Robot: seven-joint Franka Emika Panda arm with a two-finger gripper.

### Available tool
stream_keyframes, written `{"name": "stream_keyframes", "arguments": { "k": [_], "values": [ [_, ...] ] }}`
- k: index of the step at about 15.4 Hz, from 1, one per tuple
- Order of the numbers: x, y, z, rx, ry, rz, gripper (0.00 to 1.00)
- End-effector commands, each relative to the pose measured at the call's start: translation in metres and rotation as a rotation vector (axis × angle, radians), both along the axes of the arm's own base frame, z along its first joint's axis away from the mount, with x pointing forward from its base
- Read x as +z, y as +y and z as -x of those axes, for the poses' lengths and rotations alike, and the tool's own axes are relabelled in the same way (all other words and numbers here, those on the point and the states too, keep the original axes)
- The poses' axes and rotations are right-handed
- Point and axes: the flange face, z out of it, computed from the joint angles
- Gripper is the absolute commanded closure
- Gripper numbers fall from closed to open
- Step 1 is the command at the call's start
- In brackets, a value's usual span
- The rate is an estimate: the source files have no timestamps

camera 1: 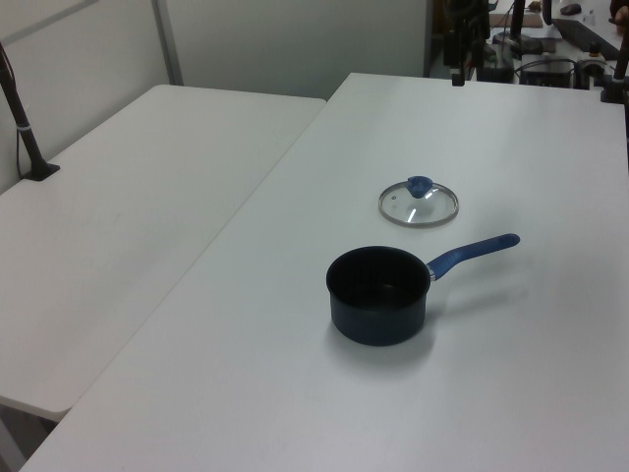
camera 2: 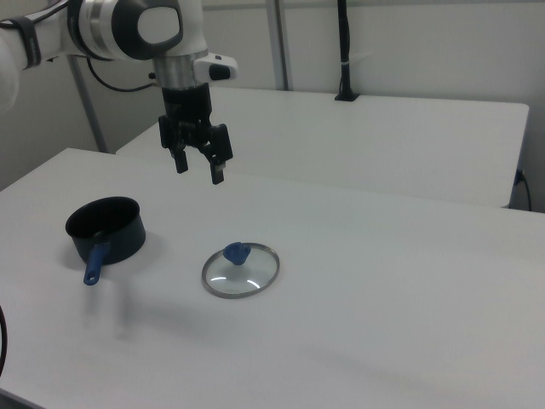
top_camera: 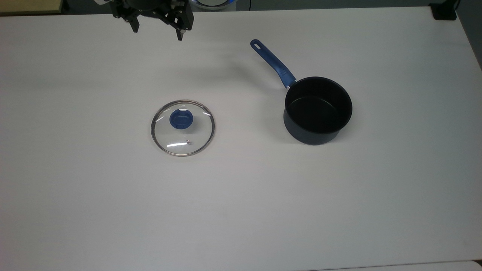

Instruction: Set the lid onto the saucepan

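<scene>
Hovering high over the desk (top_camera: 241, 210) with its fingers spread and empty, the gripper (camera 2: 197, 167) hangs well apart from the lid (top_camera: 183, 128), which lies flat at 9 o'clock of the saucepan (top_camera: 318, 110) in the top view. A grab on the small blue knob (top_camera: 181, 118) could slip off-centre, tilting the glass. The saucepan looks empty, handle toward 11 o'clock.

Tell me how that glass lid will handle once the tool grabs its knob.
The lid is probably rigid and fragile, being clear glass in a thin metal rim. Its blue knob looks small and rounded, so it may slip or swing. Lying flat on the table, it likely won't roll.
</scene>
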Motion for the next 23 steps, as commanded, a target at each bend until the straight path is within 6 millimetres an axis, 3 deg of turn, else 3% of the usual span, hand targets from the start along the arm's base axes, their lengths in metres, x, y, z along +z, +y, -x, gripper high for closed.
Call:
{"name": "stream_keyframes", "arguments": {
  "k": [1, 9, 23],
  "values": [
    [0.012, -0.008, 0.012, -0.024, 0.005, 0.013, 0.0],
    [0.018, -0.015, 0.021, -0.028, 0.022, 0.01, 0.0],
    [0.007, -0.021, 0.014, 0.025, 0.023, -0.011, 0.0]
  ]
}}
